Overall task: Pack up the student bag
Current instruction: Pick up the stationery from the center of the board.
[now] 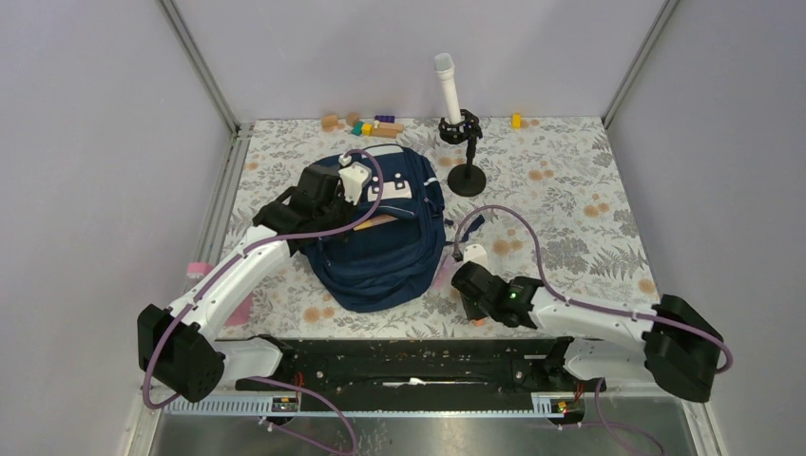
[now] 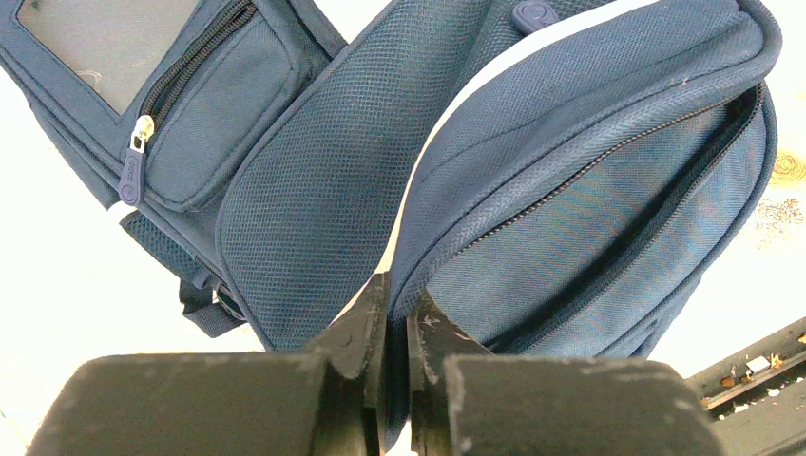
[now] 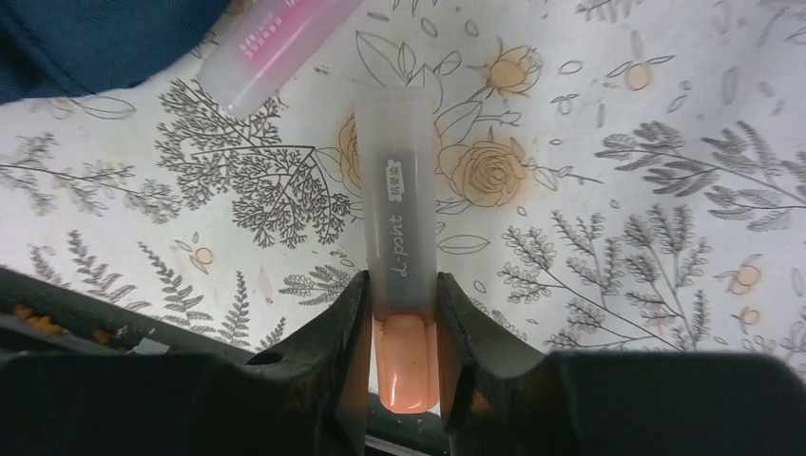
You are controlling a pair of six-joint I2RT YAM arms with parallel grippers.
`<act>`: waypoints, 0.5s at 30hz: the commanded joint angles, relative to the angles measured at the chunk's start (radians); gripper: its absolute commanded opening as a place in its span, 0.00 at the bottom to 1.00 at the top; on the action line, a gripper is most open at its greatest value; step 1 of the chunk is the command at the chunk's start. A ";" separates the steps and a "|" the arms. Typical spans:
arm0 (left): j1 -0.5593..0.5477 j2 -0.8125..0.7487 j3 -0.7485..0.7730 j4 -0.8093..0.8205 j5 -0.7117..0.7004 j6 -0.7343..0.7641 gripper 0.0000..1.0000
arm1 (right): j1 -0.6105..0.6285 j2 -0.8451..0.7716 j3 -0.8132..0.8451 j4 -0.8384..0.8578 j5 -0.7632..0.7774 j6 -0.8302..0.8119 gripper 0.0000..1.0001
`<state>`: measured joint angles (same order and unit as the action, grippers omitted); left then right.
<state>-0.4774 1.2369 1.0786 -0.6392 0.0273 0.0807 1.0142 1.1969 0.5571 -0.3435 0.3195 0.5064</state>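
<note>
The student bag [image 1: 380, 256], navy blue with white trim, lies left of the table's middle with its top opening gaping. My left gripper [image 2: 399, 294] is at the bag's upper left in the top view, shut on the zippered rim of the bag [image 2: 589, 190]. An orange highlighter [image 3: 394, 209] with a translucent grey cap lies on the floral cloth near the table's front edge. My right gripper [image 3: 401, 285] has both fingers pressed against its sides where the cap meets the orange barrel.
A pink highlighter [image 3: 266, 47] lies beside the bag's right edge. A white tube on a black stand [image 1: 466, 176] is at the back centre. Small coloured blocks [image 1: 375, 125] line the far edge, and the black rail [image 1: 409, 356] runs along the front.
</note>
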 commanded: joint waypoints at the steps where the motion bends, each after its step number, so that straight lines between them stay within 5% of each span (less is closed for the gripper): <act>1: 0.008 -0.044 0.057 0.013 -0.001 -0.019 0.00 | 0.009 -0.140 -0.003 -0.048 0.066 -0.020 0.00; 7: 0.008 -0.044 0.061 0.010 0.002 -0.023 0.00 | 0.010 -0.250 0.108 0.012 -0.037 -0.308 0.00; 15: 0.008 -0.048 0.061 0.011 0.013 -0.022 0.00 | 0.075 -0.112 0.332 0.194 -0.119 -0.815 0.00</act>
<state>-0.4774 1.2369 1.0786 -0.6399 0.0280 0.0803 1.0611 1.0210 0.7898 -0.2981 0.2672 0.0120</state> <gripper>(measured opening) 0.047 0.317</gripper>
